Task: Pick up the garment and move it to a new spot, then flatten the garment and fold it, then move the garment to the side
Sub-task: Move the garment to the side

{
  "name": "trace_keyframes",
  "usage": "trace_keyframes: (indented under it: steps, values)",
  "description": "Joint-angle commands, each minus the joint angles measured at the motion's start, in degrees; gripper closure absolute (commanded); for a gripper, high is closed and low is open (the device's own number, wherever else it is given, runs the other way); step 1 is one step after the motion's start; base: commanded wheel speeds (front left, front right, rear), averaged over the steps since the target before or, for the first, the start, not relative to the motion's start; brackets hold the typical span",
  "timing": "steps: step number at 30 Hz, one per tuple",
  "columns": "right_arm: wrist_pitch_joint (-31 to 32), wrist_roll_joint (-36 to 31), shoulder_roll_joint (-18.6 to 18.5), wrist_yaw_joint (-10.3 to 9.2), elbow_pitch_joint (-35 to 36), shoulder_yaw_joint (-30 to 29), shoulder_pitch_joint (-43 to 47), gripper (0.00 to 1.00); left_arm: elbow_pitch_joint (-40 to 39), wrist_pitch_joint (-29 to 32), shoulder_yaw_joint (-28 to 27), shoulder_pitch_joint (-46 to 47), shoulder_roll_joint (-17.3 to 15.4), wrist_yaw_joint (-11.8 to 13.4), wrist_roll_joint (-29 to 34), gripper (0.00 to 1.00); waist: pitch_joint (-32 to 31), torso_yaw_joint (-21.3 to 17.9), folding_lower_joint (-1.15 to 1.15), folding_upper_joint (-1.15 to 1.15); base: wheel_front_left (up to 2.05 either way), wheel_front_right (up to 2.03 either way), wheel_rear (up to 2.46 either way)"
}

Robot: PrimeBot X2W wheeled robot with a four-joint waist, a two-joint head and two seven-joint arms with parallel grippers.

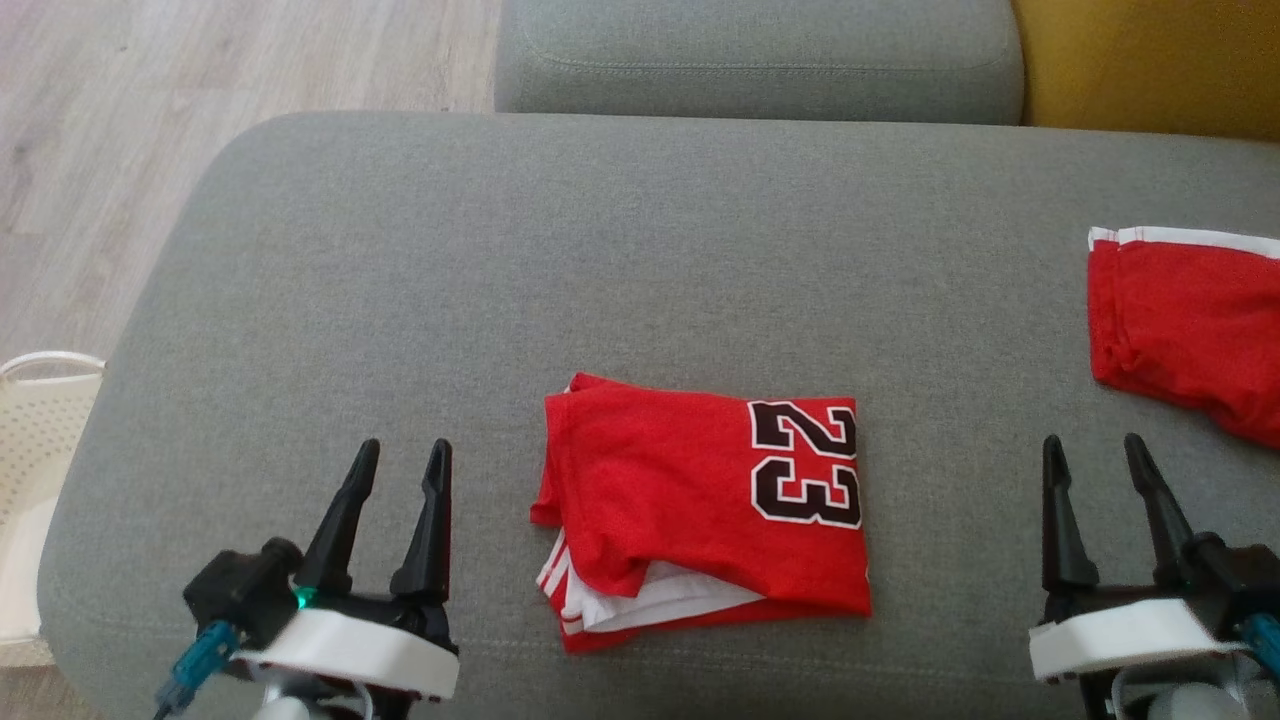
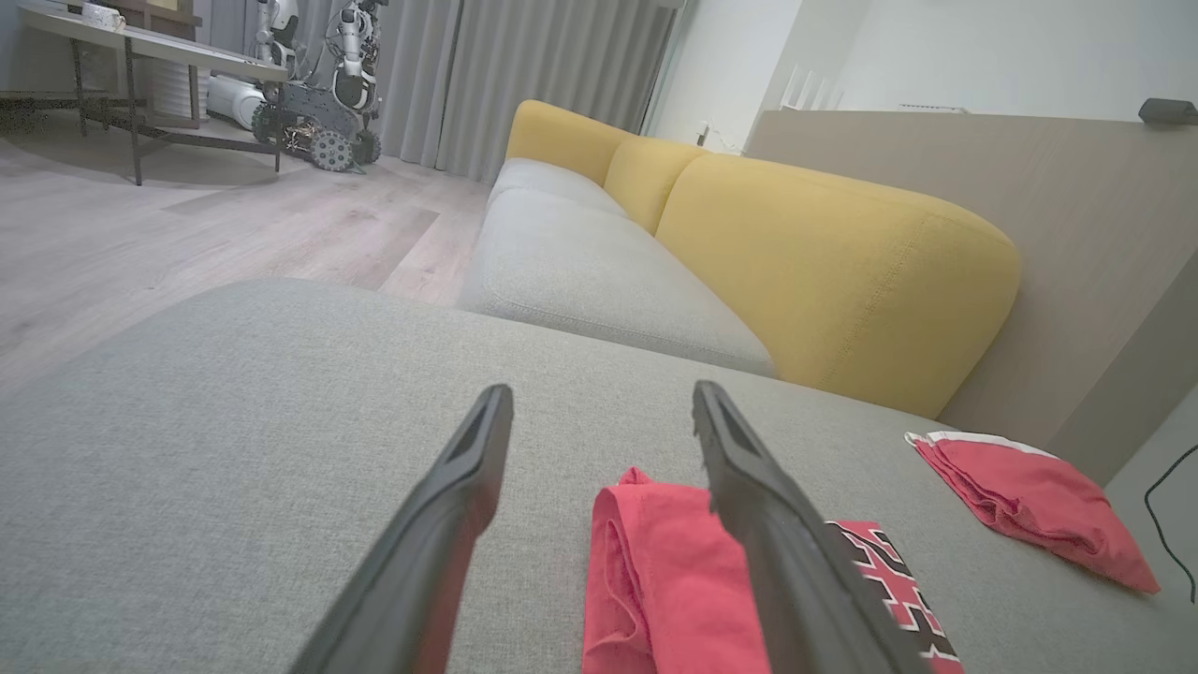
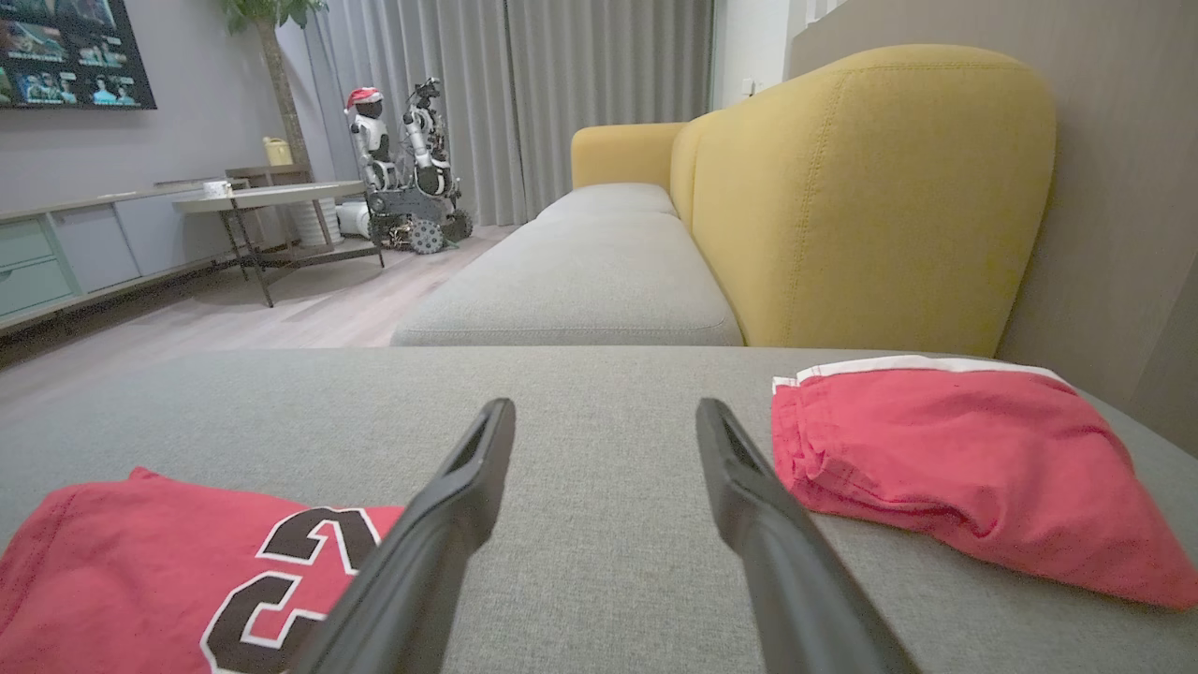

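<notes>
Left gripper (image 1: 405, 450): jaws spread wide with nothing between them, hovering just left of the garment.
Garment: a red fabric jersey with a black-and-white "23" (image 1: 690, 490), lying mid-way across the wide grey fabric sofa cushion (image 1: 600, 250), towards its near edge, between the two grippers.
Right gripper (image 1: 1092, 445): also wide open and empty, off to the jersey's right.
Done, I'd say: the flattening and folding. The jersey sits as a rough rectangle, with white-trimmed layers peeking out at its lower left corner.
Left to do, it seems: the move to the side, since the jersey lies centrally.
Count: one pale perforated plastic basket (image 1: 40, 430) at far left; two grippers; two red garments, the jersey and a folded red piece with white trim (image 1: 1190, 320) at far right.
</notes>
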State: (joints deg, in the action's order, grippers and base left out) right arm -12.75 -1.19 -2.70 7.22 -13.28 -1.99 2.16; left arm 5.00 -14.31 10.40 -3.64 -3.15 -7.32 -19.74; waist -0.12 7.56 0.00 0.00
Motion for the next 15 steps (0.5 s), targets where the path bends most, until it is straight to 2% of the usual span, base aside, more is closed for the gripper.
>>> trace_keyframes:
  steps: [1, 15]
  values:
    - [-0.1, 0.2, -0.2, 0.26, 2.2, 1.5, -0.9, 0.0, -2.0, -0.7, -1.7, 1.5, 0.3, -0.2, 0.2, 0.0, 0.0, 0.0, 0.0, 0.0, 0.0, 0.0, 0.0]
    - [0.8, 1.9, -0.2, 0.26, 2.7, 2.5, -0.9, 0.0, -1.9, -0.7, -0.9, 1.9, 0.3, -0.2, -0.4, 0.0, 1.5, 0.7, 0.0, 0.0, 0.0, 0.0, 0.0]
